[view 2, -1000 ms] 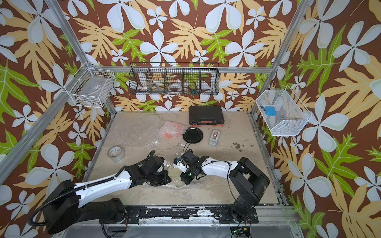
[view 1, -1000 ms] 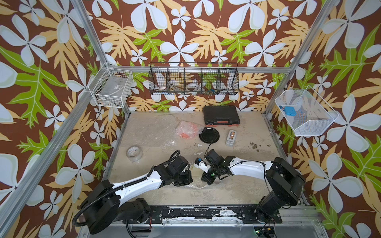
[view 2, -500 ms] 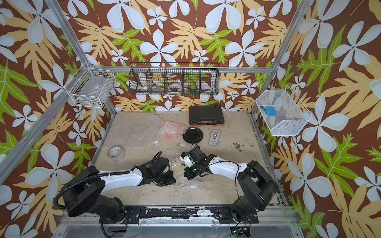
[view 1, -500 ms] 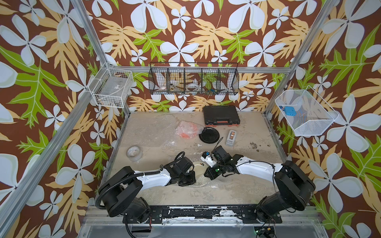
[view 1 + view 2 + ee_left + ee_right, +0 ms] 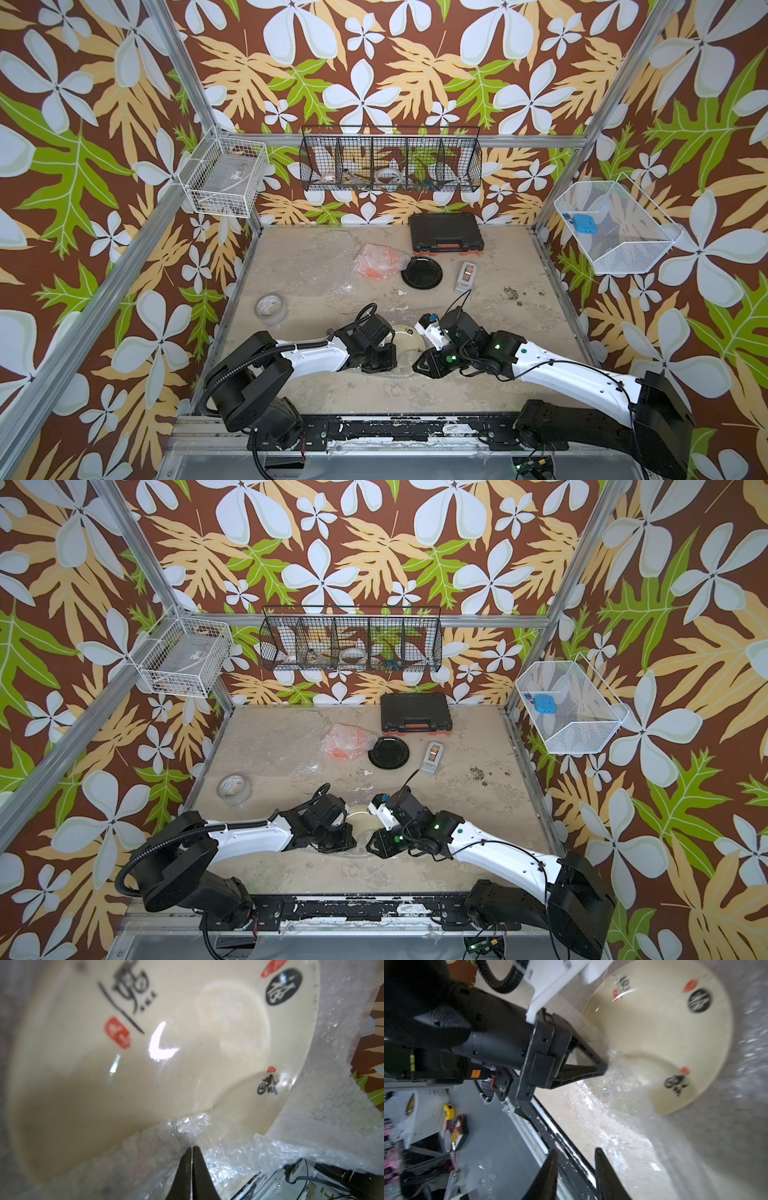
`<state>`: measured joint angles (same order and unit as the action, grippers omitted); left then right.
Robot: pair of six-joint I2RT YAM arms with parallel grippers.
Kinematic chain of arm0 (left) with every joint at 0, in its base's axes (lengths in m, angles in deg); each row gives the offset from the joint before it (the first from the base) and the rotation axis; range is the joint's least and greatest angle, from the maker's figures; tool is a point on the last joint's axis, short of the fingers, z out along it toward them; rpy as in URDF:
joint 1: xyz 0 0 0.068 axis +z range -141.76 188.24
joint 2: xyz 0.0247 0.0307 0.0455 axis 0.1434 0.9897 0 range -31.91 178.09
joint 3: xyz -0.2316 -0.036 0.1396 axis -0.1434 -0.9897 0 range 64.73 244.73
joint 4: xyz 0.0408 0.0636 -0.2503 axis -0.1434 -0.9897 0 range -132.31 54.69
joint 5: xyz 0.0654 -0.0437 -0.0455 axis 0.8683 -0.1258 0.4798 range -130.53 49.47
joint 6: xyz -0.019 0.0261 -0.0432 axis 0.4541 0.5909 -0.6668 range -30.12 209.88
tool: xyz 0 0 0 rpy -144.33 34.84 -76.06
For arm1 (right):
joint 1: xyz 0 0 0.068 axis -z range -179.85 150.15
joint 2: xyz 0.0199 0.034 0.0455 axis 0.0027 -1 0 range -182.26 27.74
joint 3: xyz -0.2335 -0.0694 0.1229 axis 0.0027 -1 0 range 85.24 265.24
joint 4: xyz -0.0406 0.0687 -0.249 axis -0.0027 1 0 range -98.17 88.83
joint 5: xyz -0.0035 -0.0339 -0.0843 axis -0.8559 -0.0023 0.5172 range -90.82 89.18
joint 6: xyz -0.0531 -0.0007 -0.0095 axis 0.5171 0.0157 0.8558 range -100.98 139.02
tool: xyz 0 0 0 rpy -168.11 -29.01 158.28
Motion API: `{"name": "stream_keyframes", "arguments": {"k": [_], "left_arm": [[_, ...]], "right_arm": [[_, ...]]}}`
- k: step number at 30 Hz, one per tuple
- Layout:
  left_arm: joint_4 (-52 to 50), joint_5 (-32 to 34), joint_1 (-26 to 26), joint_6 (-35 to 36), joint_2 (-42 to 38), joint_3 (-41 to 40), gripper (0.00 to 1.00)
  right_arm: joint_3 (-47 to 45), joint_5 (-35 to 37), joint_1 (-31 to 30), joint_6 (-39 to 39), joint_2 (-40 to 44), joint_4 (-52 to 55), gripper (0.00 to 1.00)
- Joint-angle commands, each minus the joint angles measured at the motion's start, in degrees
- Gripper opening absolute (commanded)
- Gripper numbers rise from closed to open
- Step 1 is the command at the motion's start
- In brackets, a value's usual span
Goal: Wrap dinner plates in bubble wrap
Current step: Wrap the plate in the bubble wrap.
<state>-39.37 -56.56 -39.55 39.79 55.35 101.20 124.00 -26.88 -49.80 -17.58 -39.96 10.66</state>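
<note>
At the centre of both top views lies the sandy table (image 5: pixel 498 328), and on its upper left part we see a spare sheet (image 5: pixel 307 259) of bubbled plastic spread flat. Above centre, against the back wall, sits a black tool case (image 5: pixel 445 232).

In the lower middle of the frame the cream plate (image 5: pixel 405 338) shows between the two arms. It rests on the bubble wrap (image 5: pixel 332 1095). The wrist views show dark brush characters and small red stamps on its glaze. Just below the case lies the black plate (image 5: pixel 422 272), bare. Touching its left edge is the orange plate (image 5: pixel 374 270), bundled in crumpled clear wrap.

A whitish tape roll (image 5: pixel 271 308) stands at the left edge of the table. A grey tape dispenser (image 5: pixel 466 276) lies just right of the black plate.

The left gripper (image 5: pixel 191 1148) has its fingers pressed together, pinching a bunched edge of the bubble wrap drawn up over the cream plate's rim. The right gripper (image 5: pixel 576 1159) has its fingers spread with nothing between them, near the wrap at the plate's side.
</note>
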Motion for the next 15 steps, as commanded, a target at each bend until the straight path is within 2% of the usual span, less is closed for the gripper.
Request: {"name": "stream_keyframes", "arguments": {"k": [1,3,6,10,15], "left_arm": [[-6.62,4.37,0.08,1.39,1.16,0.17,0.09],[-7.31,4.96,0.07,1.39,0.92,0.27,0.09],[-8.28,5.79,0.14,1.41,0.2,0.35,0.09],[-9.48,6.76,0.14,1.74,-0.42,0.12,0.09],[-9.04,6.76,0.11,1.6,-0.58,-1.12,0.09]], "right_arm": [[-1.68,-2.96,-0.63,-6.14,-1.47,-5.71,0.33],[-1.74,1.87,0.29,-5.68,-4.05,-4.06,0.34],[-4.29,3.44,5.6,-6.94,-7.38,-6.06,0.38],[-8.53,5.39,15.31,-7.36,-6.39,-8.29,0.45],[-15.02,2.69,28.98,-5.82,-3.45,-7.54,0.51]]}}
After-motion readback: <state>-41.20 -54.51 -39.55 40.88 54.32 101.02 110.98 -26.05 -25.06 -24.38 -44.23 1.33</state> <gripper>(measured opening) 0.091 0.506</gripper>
